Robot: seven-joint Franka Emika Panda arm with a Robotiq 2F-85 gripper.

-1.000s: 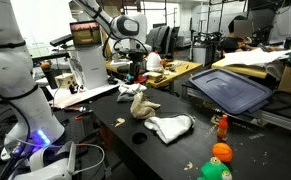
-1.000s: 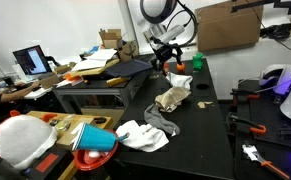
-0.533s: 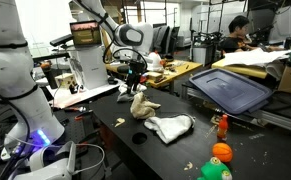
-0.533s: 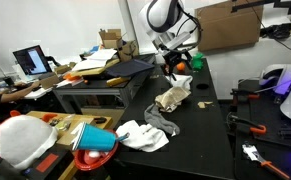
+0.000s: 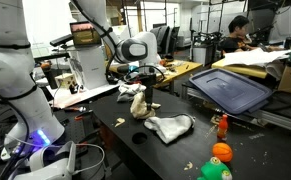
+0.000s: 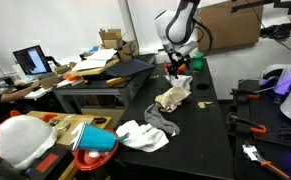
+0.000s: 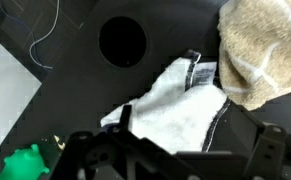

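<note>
Tan terry cloth (image 5: 138,104) bunched in a heap, w/ crumpled white cloth (image 5: 171,127) just beside it.

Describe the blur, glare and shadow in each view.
Wrist view: close and soft, the tan towel and white cloth fuzzy-edged, the hand a dark, underlit silhouette along the bottom edge. Both exterior views: even overhead light, little glare on the black table, distant background slightly soft.

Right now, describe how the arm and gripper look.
The arm is white, built of rounded segments with dark bands at the joints. The gripper is black, with a blocky body and two dark fingers. In an exterior view a dark cable loops beside the wrist. No markings are legible.
</note>
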